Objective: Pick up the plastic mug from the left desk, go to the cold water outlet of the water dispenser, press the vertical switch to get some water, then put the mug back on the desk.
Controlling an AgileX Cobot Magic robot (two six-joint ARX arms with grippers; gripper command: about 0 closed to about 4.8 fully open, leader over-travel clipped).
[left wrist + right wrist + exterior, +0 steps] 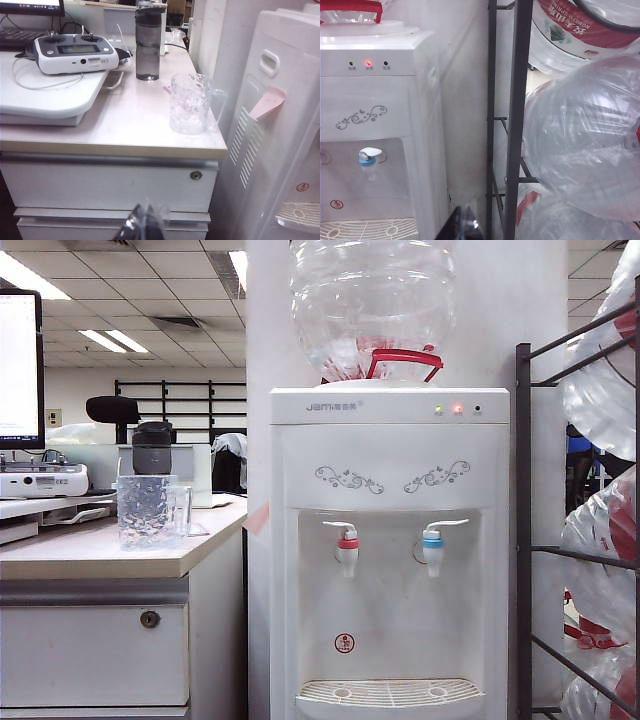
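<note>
The clear dimpled plastic mug [150,510] [189,104] stands upright near the right front corner of the left desk [100,552] [125,125], its handle toward the water dispenser [390,440] [280,100] [375,75]. The cold water outlet [433,550] [368,161] with its blue band carries the vertical switch [447,525] [371,151]. My left gripper [145,220] is shut and empty, in front of the desk. Also shut and empty, my right gripper [465,222] hangs between the dispenser's side and the rack. Neither gripper shows in the exterior view.
A smoky-grey bottle [148,42] [152,448] and a white remote controller [75,50] stand behind the mug. A red-banded tap [347,545] is left of the blue one. A dark metal rack [522,540] [515,125] of spare water bottles stands right of the dispenser.
</note>
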